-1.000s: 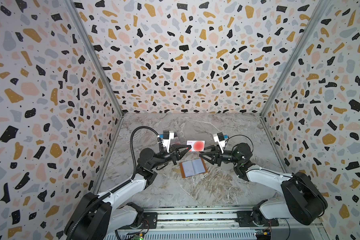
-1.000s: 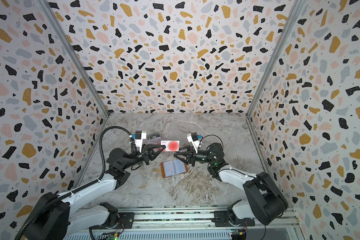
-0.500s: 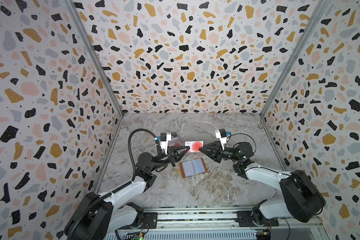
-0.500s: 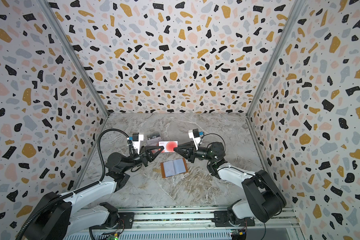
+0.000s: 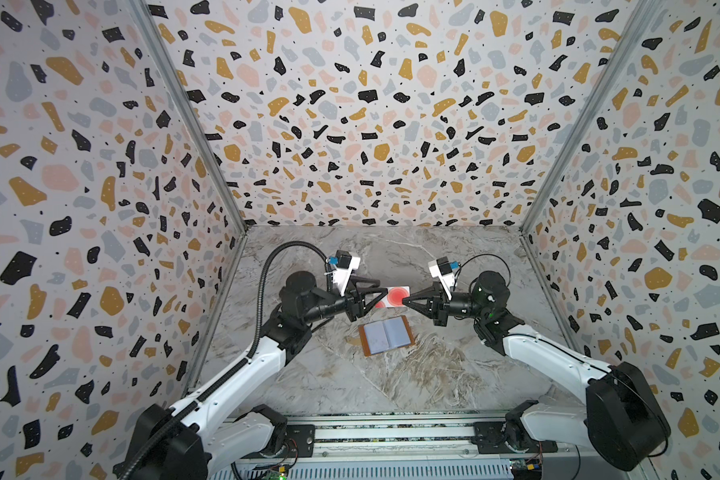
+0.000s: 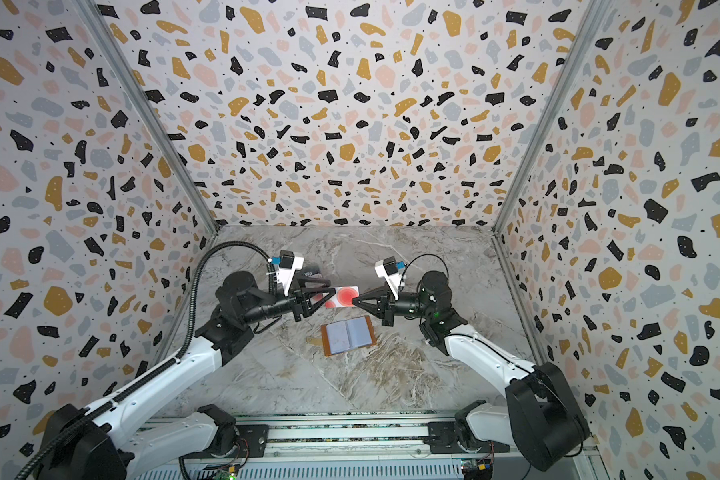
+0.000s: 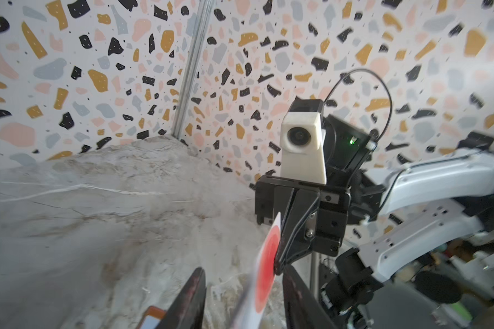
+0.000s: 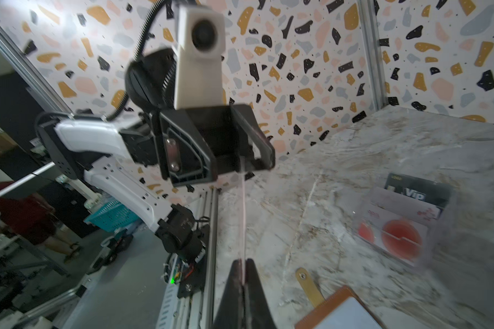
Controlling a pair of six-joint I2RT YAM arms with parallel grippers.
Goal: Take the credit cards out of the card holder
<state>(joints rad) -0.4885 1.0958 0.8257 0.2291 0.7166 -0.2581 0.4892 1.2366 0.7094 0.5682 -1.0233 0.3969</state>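
Handover step: credit card (image 5: 396, 296) mid-air, just far of the open card holder (image 5: 386, 335) on the table (image 5: 454, 374). Its edge is pinched by the right hand (image 5: 405, 300); the left hand (image 5: 382, 293) is spread around it. Next, you back left clear.

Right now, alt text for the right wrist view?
Right gripper pinches a card seen edge-on; its far end sits between the jaws of the open left gripper. On the marble table beyond lie a clear case holding more cards and a corner of the tan holder.

Open card holder (image 5: 386, 336), red-circled card (image 5: 396, 296) aloft
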